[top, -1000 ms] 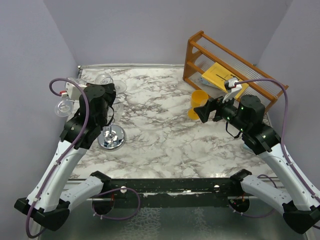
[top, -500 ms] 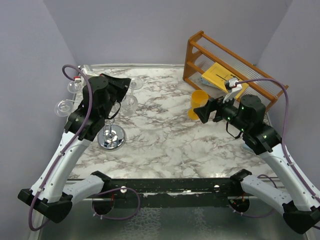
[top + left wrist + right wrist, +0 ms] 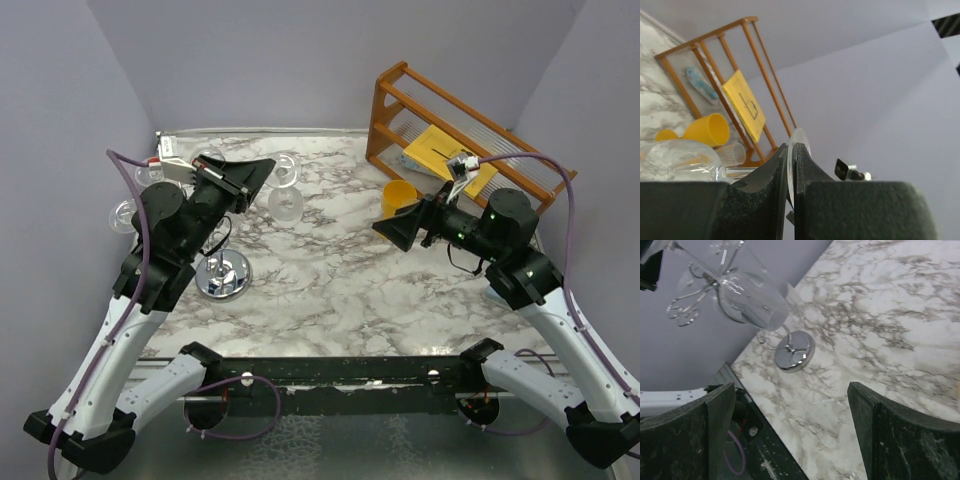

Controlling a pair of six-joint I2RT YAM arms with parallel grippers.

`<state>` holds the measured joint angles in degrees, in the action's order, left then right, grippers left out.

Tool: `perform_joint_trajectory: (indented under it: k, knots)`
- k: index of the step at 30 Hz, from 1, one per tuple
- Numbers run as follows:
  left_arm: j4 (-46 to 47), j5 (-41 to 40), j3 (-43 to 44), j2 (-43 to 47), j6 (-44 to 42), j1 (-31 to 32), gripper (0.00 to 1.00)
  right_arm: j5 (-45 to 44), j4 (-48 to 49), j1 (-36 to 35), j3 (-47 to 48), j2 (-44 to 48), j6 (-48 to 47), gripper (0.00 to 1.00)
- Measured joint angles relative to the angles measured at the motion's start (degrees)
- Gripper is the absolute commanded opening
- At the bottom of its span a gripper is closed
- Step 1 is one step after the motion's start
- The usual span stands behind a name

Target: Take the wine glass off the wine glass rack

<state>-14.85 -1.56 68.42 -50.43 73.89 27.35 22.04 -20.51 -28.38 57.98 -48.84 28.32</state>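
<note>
My left gripper [image 3: 262, 170] is shut on the thin round foot of a clear wine glass [image 3: 285, 203] and holds it in the air upside down. In the left wrist view the foot shows as a disc edge-on between the jaws of the left gripper [image 3: 791, 148], with the wine glass's bowl [image 3: 675, 160] off to the left. The wine glass rack [image 3: 223, 273] stands lower left of the glass on its chrome base; its curled wire arms [image 3: 685, 310] lie beside the wine glass [image 3: 750, 300]. My right gripper [image 3: 400, 228] is open, empty and pointing left; the right gripper [image 3: 790, 435] hangs over bare marble.
Two more glasses [image 3: 125, 215] [image 3: 150, 172] hang on the rack's left side. A wooden slatted shelf [image 3: 450, 120] with a yellow book [image 3: 440, 150] stands at the back right. A yellow cup [image 3: 397, 195] sits just behind my right gripper. The white box [image 3: 170, 150] at the back left is my left wrist camera.
My left arm has swung up and to the right, carrying the wine glass away from the rack's arms and keeping it upside down. My right gripper has edged left.
</note>
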Motion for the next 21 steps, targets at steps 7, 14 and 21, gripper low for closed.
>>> perform_joint_trajectory:
  k: [7, 14, 21]
  knots:
    - [11.45, 7.98, -4.70, 4.96, 2.80, 0.00, 0.00, 13.00, 13.60, 0.00, -3.04, -1.99, 11.08, 0.93]
    - [28.76, 14.23, -11.39, 8.70, 7.10, 0.00, 0.00, 24.96, 32.70, 0.00, -7.28, -8.20, 25.42, 0.93]
    - [44.13, 18.23, -14.86, 10.14, 12.85, 0.00, 0.00, 30.05, 52.83, 0.00, -10.51, -11.98, 37.73, 0.91]
